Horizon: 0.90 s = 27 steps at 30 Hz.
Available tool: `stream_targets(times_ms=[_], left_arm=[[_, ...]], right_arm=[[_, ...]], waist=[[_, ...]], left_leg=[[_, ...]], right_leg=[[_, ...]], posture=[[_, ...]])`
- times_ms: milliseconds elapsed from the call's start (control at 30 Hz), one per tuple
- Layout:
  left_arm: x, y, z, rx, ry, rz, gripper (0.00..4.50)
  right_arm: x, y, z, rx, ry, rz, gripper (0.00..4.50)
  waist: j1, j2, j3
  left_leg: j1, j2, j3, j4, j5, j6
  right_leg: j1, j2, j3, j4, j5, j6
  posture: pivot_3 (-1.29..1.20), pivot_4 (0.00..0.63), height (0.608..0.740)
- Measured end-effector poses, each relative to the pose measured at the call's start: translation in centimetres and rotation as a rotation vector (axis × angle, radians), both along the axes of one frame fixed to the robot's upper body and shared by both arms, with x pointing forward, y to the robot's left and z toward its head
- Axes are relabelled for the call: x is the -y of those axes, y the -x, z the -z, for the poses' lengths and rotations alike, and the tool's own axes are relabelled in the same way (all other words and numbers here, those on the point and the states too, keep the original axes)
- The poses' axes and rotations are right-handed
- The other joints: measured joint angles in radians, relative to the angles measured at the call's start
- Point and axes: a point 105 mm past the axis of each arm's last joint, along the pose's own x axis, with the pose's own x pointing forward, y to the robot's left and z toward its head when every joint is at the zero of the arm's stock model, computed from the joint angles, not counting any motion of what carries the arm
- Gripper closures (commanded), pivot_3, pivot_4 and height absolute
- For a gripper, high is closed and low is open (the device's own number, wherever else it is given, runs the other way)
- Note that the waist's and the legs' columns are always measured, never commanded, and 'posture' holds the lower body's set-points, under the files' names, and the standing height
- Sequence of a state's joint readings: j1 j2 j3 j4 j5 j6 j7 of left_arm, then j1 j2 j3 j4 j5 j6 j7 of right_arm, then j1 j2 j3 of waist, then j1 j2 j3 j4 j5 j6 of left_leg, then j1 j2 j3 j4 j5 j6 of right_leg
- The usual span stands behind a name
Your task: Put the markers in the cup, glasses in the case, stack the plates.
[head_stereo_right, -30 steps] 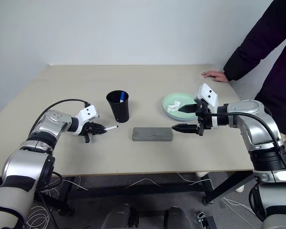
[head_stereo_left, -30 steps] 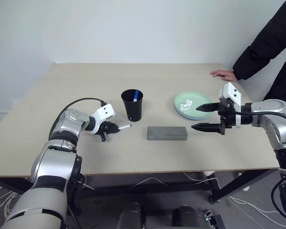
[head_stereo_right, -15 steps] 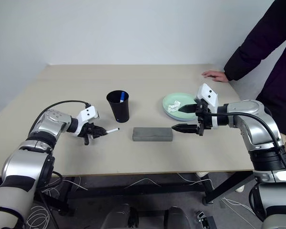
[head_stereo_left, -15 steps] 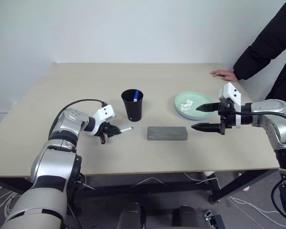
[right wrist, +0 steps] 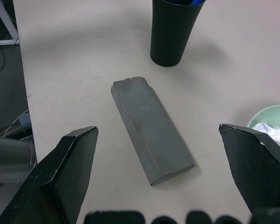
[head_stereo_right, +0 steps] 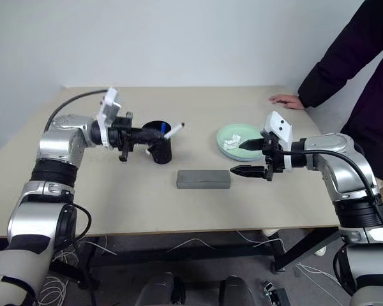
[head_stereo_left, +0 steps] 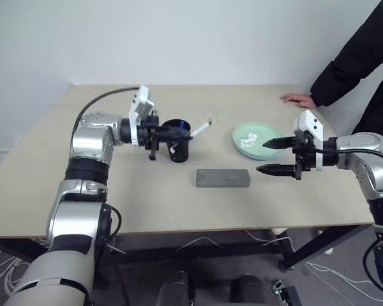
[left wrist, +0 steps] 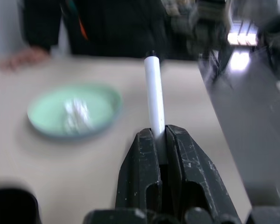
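Left gripper (head_stereo_left: 179, 134) is pinched on the black-capped marker (head_stereo_left: 201, 130), fingers (left wrist: 186, 172) pressed together around its white barrel. It is held level above the table (head_stereo_left: 115, 191), in front of the black cup (head_stereo_left: 178, 150), with the marker sticking out past the cup toward the plates, tip angled slightly up. The blue marker (head_stereo_right: 163, 128) stands inside the cup, blue end showing at the rim.

Right gripper (head_stereo_left: 272, 157) is spread wide, holding nothing, hovering above the table between the grey case (head_stereo_left: 223, 178) and the plates. In the right wrist view its two fingers (right wrist: 60, 172) frame the case and cup from either side.

The case lies flat with its lid down, just in front of the cup, near the table's middle. The mint green plate (head_stereo_left: 265, 137) sits to the right of the cup with a blue plate edge under it, already stacked, and a crumpled white tissue (head_stereo_left: 249, 140) on top.

A person's hand (head_stereo_left: 299, 99) rests on the far right table edge, dark sleeve (head_stereo_left: 351, 60) above it.
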State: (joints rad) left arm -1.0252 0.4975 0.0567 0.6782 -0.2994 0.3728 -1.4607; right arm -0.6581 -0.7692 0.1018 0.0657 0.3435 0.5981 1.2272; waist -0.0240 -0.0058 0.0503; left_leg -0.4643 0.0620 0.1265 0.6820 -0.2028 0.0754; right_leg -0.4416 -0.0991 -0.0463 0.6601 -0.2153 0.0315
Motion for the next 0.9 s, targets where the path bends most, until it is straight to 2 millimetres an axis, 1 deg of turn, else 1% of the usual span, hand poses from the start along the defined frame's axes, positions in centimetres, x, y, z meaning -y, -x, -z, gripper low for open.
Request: stream_targets(times_ms=[100,167,200,267,333,433,467,667,833,900], left_arm=[[-0.1,-1.6,-2.4,0.1,0.079,-0.141,4.48],[-0.8,-3.2,-2.9,0.138,0.129,-0.274,4.48],[-1.1,-3.7,-2.7,0.14,0.137,-0.322,4.48],[-1.8,-5.1,-1.6,0.12,0.158,-0.448,4.48],[-2.1,-6.1,-0.5,0.101,0.159,-0.537,4.48],[-2.7,-6.8,0.5,0.119,0.148,-0.622,4.48],[-2.8,-7.0,0.7,0.129,0.148,-0.648,4.48],[-3.1,-7.6,2.8,0.142,0.141,-0.746,4.48],[-3.3,-7.5,5.1,0.101,0.123,-0.773,4.48],[-3.3,-7.4,5.7,0.085,0.118,-0.776,4.48]], right_arm=[[-0.1,0.0,-0.1,0.006,0.0,-0.003,0.0],[-0.2,-0.1,-0.2,0.011,-0.001,-0.008,0.0],[-0.2,-0.1,-0.3,0.012,-0.002,-0.009,0.0],[-0.2,-0.1,-0.3,0.013,-0.002,-0.012,0.0],[-0.3,-0.1,-0.3,0.012,-0.002,-0.018,0.0],[-0.4,-0.1,-0.5,0.016,-0.003,-0.022,0.0],[-0.4,-0.1,-0.5,0.017,-0.003,-0.022,0.0],[-0.5,-0.1,-0.6,0.021,-0.004,-0.025,0.0],[-0.5,-0.2,-0.6,0.021,-0.004,-0.025,0.0],[-0.5,-0.2,-0.6,0.021,-0.004,-0.025,0.0]], waist=[[0.0,0.0,0.0],[0.0,0.0,0.0],[0.0,0.0,0.0],[0.001,0.0,0.0],[0.003,0.0,0.0],[0.003,0.0,0.0],[0.003,0.0,0.0],[0.003,0.0,0.0],[0.003,0.0,0.0],[0.003,0.0,0.0]], left_leg=[[0.001,0.0,0.0,0.001,0.0,0.001],[0.002,0.0,0.0,0.001,0.001,0.001],[0.002,0.0,0.0,0.001,0.001,0.001],[0.001,0.0,0.0,0.002,0.001,0.001],[0.001,0.0,0.0,0.002,0.001,0.002],[0.0,-0.001,0.001,0.002,0.001,0.001],[0.0,-0.001,0.001,0.002,0.001,0.001],[0.0,-0.001,0.001,0.001,0.001,0.001],[0.0,-0.001,0.001,0.001,0.001,0.001],[0.0,-0.001,0.001,0.001,0.001,0.001]], right_leg=[[0.001,0.001,0.0,0.0,0.001,0.001],[0.002,0.001,0.0,0.0,0.002,0.001],[0.002,0.001,0.0,0.0,0.002,0.001],[0.001,0.0,0.0,0.0,0.003,0.001],[0.001,0.0,0.0,-0.001,0.003,0.001],[0.0,-0.001,0.0,-0.002,0.004,0.0],[0.0,-0.001,0.001,-0.002,0.006,-0.003],[0.0,-0.001,0.0,-0.002,0.006,-0.004],[-0.001,-0.001,0.0,-0.002,0.006,-0.004],[0.0,-0.001,0.0,-0.002,0.006,-0.004]], posture=[[0.0,0.0,0.74],[0.0,0.0,0.74],[0.0,0.0,0.74],[0.0,0.0,0.74],[0.0,0.0,0.74],[0.0,0.0,0.74],[0.0,0.0,0.74],[0.0,0.0,0.74],[0.0,0.0,0.74],[0.0,0.0,0.74]])
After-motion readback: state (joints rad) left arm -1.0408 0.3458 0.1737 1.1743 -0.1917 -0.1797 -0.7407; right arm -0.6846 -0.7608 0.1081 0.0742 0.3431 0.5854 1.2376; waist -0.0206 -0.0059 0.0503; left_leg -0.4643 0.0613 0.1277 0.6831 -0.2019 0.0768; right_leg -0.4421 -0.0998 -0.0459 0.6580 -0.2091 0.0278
